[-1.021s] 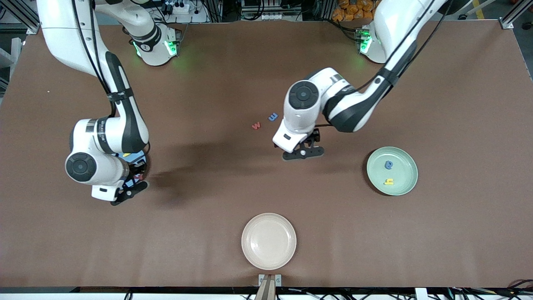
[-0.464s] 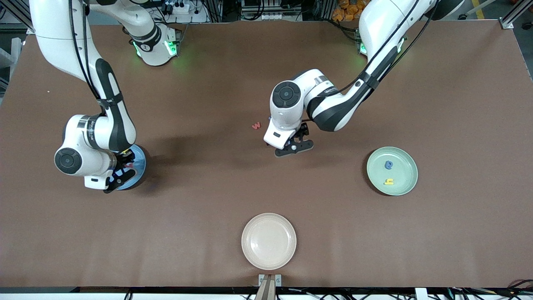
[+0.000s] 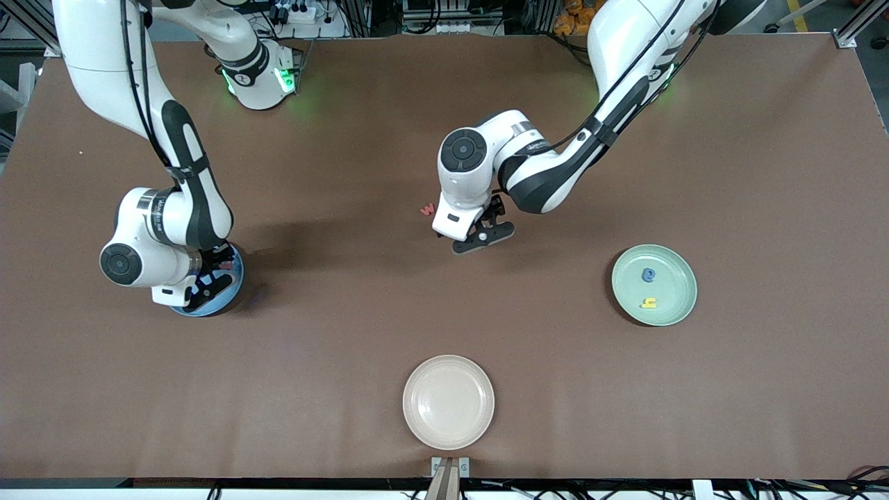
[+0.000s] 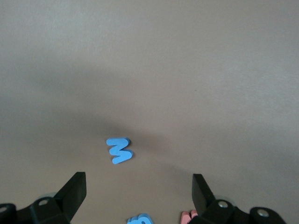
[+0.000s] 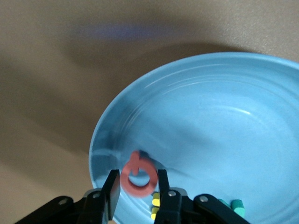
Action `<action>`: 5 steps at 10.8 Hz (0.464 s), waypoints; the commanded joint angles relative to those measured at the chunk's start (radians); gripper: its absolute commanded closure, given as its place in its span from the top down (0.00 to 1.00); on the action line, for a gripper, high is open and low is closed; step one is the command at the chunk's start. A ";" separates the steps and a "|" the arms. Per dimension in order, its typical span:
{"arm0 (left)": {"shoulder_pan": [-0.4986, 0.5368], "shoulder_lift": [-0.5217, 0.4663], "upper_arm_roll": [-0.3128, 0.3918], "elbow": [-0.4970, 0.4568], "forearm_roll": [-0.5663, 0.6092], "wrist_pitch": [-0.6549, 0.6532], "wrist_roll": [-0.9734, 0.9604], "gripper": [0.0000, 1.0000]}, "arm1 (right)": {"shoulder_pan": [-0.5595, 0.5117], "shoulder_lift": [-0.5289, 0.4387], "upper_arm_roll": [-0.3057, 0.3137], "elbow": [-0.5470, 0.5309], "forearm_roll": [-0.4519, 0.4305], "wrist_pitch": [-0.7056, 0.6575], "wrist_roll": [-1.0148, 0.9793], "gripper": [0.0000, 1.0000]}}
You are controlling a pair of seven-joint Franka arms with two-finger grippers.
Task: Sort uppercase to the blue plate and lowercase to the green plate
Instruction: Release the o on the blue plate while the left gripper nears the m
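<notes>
The right gripper [image 5: 135,193], now lower over the blue plate [image 3: 235,281], has slackened around the red Q [image 5: 138,173] (release seems underway). The left gripper [image 3: 484,232], jaws apart, has moved over the blue W [image 4: 119,150], red w [image 3: 427,208] just beside.

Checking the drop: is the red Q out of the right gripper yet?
No: red Q sits between the right gripper's fingers, above the blue plate.

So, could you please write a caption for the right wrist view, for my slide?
Right pincer holds the red Q above the blue plate, which already contains yellow and teal letters.
</notes>
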 commanded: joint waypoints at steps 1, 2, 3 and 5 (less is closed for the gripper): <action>-0.037 0.028 0.010 0.009 0.005 -0.001 -0.109 1.00 | 0.000 -0.042 0.004 -0.015 0.026 -0.047 -0.011 0.64; -0.037 0.028 0.010 0.009 0.003 -0.001 -0.136 1.00 | 0.005 -0.042 0.004 0.009 0.028 -0.087 -0.003 0.65; -0.044 0.028 0.010 0.009 -0.009 -0.001 -0.146 1.00 | 0.006 -0.042 0.004 0.022 0.028 -0.109 0.017 0.65; -0.047 0.028 0.010 0.009 -0.001 0.000 -0.147 1.00 | 0.009 -0.043 0.005 0.066 0.026 -0.158 0.029 0.65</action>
